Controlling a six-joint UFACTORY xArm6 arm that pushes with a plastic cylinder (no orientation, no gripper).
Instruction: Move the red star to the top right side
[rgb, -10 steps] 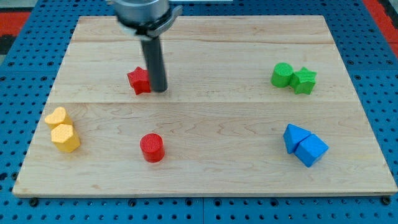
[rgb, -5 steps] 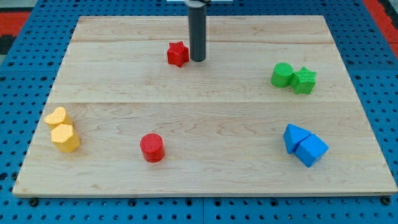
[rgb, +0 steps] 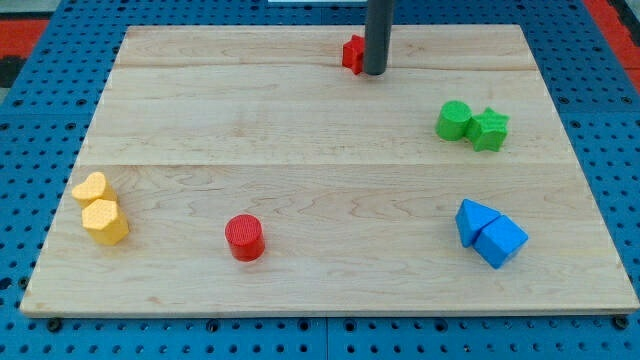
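The red star (rgb: 352, 53) lies near the view's top edge of the wooden board (rgb: 300, 180), a little right of centre. My dark rod stands upright right beside it, and my tip (rgb: 374, 72) touches the star's right side and hides part of it.
A red cylinder (rgb: 244, 237) sits at lower centre-left. Two yellow blocks (rgb: 99, 209) lie at the left edge. A green cylinder (rgb: 454, 120) and a green star (rgb: 489, 129) touch at the right. Two blue blocks (rgb: 487, 233) lie at lower right.
The red star and my tip have moved together up and to the right, from the upper left-centre of the board to near its top edge.
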